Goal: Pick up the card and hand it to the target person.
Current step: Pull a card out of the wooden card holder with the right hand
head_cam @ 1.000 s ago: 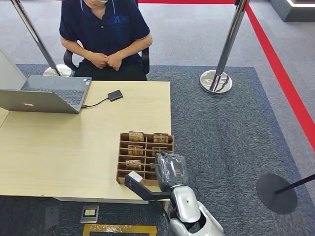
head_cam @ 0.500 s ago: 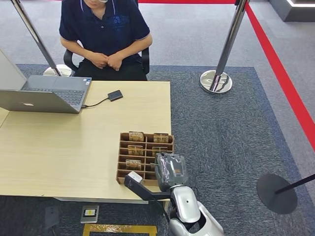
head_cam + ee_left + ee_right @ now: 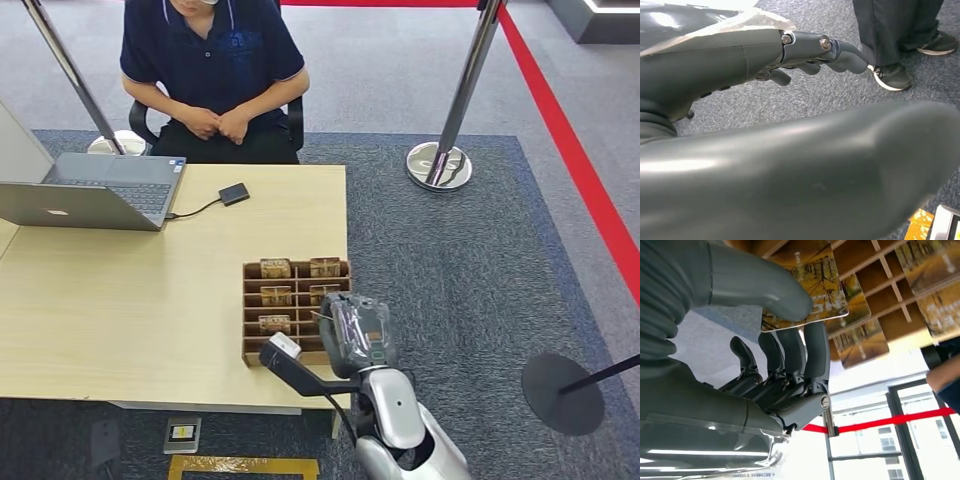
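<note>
1. Step in hand, as I read it: pulling the card out of the brown wooden compartment tray (image 3: 253,300) sitting at the near right corner of the light wooden desk (image 3: 136,300).
2. To do it well: I'd be lifting straight out along the slot, keeping the card flat to the dividers so it isn't snagging on neighbouring cards. Watch the tray too; it looks light and may be dragging along with the pull.
3. Once clear, carry across the desk towards the seated person in the dark blue polo shirt (image 3: 215,60), who is waiting with hands clasped at the far side.
4. Right robot hand (image 3: 791,330): thumb is pressing on the picture face of the yellow-and-green printed card (image 3: 817,290), dark fingers (image 3: 815,355) are bearing against its underside. So it's pinching the card, closed on it, not spread wide.
5. Card location: in that pinch, right at the tray's compartments; cannot tell whether it's fully out of its slot.
6. Left robot hand (image 3: 798,55): hanging over grey carpet, fingers loosely extended, holding nothing.
</note>
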Controlling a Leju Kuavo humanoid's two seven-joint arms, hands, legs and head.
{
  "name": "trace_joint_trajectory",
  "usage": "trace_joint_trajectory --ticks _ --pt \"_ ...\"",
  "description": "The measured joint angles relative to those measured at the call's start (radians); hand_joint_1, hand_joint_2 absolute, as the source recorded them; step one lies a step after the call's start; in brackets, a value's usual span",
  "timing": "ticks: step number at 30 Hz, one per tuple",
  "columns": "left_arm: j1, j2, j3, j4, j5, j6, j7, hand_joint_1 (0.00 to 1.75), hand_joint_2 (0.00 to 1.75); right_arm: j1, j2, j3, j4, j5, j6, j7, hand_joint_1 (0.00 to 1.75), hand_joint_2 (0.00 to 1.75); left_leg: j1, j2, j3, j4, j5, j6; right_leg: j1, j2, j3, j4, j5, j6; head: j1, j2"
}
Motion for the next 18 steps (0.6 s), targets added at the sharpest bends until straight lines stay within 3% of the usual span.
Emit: trace_joint_trajectory --ticks 18 --pt "0.002 -0.004 -0.003 0.0 -0.029 0.001 -0.012 0.0 0.0 -0.096 -0.011 -0.041 -0.137 -0.059 -0.026 -0.085 1.3 1.75 0.0 0.0 0.0 0.0 0.0 0.0 0.0 0.0 0.0 0.0 0.0 0.0 0.0 0.0"
